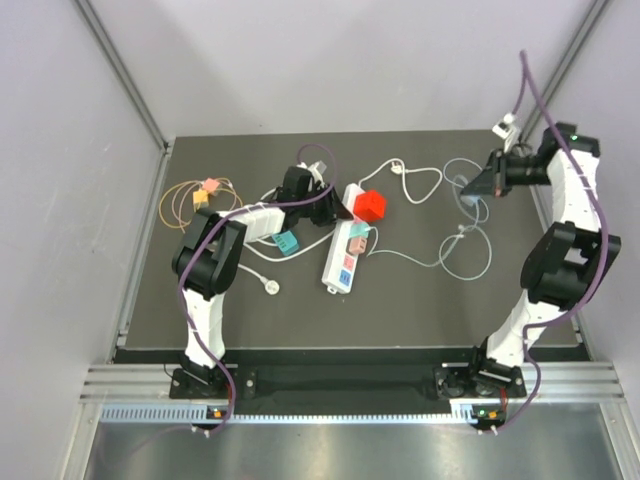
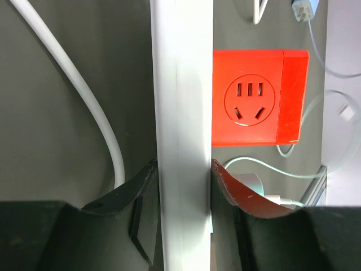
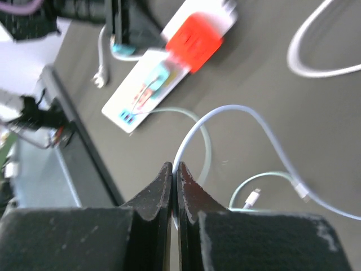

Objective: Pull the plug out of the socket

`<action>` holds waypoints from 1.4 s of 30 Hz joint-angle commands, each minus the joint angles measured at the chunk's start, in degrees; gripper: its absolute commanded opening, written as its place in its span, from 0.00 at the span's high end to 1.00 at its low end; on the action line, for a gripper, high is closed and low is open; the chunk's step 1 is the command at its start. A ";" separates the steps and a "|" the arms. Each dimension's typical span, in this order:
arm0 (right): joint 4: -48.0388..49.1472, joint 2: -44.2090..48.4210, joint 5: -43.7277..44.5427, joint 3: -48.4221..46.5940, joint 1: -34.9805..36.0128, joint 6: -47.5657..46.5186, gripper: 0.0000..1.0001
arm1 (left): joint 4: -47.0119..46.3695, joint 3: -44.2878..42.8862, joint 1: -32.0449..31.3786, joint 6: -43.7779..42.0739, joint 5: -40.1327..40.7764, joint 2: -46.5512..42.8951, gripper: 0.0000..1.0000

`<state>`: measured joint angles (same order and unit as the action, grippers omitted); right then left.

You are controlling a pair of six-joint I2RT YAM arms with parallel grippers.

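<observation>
The long white power strip (image 1: 340, 262) lies mid-table, pastel outlets facing up. A red cube adapter (image 1: 371, 205) sits at its far end, and a teal plug (image 1: 357, 232) with a pale green cord sits in its middle. My left gripper (image 1: 335, 208) is shut on the strip's white body (image 2: 183, 101), one finger on each side, with the red cube (image 2: 259, 96) just beyond to the right. My right gripper (image 1: 480, 186) is raised at the far right and shut (image 3: 175, 167) on a thin pale blue cable (image 3: 225, 113). The strip (image 3: 152, 93) shows blurred at that view's top.
Loose white and pale green cables (image 1: 455, 250) loop between the strip and the right arm. A small teal block (image 1: 287, 243) and a white round plug (image 1: 271, 286) lie left of the strip. Orange cables with small pink and yellow connectors (image 1: 205, 192) lie at the far left.
</observation>
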<state>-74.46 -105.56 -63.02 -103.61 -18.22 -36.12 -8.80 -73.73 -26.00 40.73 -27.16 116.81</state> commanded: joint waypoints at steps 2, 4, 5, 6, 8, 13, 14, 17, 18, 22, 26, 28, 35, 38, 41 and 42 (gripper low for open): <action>-10.18 1.58 -1.49 7.01 2.31 -7.20 1.00 | -1.67 -5.97 0.33 0.31 1.04 -1.15 1.00; -10.18 2.81 -1.22 9.47 2.22 -8.00 1.00 | -0.79 -6.68 0.42 0.66 2.36 -0.54 1.00; -10.27 3.25 -1.14 10.09 2.22 -8.09 1.00 | -0.09 -7.21 0.42 0.84 3.50 -0.45 1.00; -10.27 3.60 -0.44 10.62 2.31 -8.18 1.00 | 0.01 -7.39 0.42 0.93 3.86 -0.27 1.00; -10.27 5.09 0.70 11.59 2.31 -8.44 1.00 | 0.10 -7.74 0.42 1.02 4.39 0.08 1.00; -10.10 8.61 4.75 9.84 0.30 -9.06 1.00 | 0.36 -7.65 0.51 -0.73 3.87 0.35 1.00; -10.10 8.88 4.75 8.62 -0.58 -8.88 1.00 | 0.19 -7.13 0.51 -1.18 3.61 0.26 1.00; -2.48 9.32 7.29 3.43 -5.50 -2.23 1.00 | -1.04 -5.20 0.51 -2.85 2.20 -0.97 1.00; 1.12 10.54 11.83 2.37 -5.95 0.50 1.00 | -1.22 -4.76 0.51 -3.63 1.67 -1.32 1.00; 20.11 13.35 26.08 4.47 -4.38 10.87 1.00 | -1.92 -1.86 0.51 -5.30 0.09 -4.04 1.00; 30.75 10.47 35.85 5.88 0.10 13.96 1.00 | -3.76 0.87 0.42 -5.75 -0.79 -6.51 1.00; 35.76 7.14 38.76 6.84 0.99 15.19 1.00 | -4.65 2.71 0.42 -5.31 -0.97 -7.82 1.00; 42.20 -2.28 41.49 8.51 3.71 15.81 0.92 | -7.20 5.44 0.33 -2.50 -1.58 -9.41 1.00; 43.51 -4.21 42.28 9.92 5.21 15.29 0.88 | -8.86 6.14 0.16 -0.92 -1.49 -9.85 1.00; 45.01 -4.39 43.25 12.47 6.52 14.59 0.74 | -10.71 6.85 -0.02 0.93 -1.41 -10.29 1.00; 45.01 -4.31 43.08 13.17 6.53 14.32 0.70 | -11.15 7.11 -0.10 1.63 -1.49 -10.29 1.00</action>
<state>-34.17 -111.48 -20.78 -90.52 -13.15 -21.26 -10.68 -66.59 -25.71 39.20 -26.00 111.87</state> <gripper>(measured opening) 0.273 0.414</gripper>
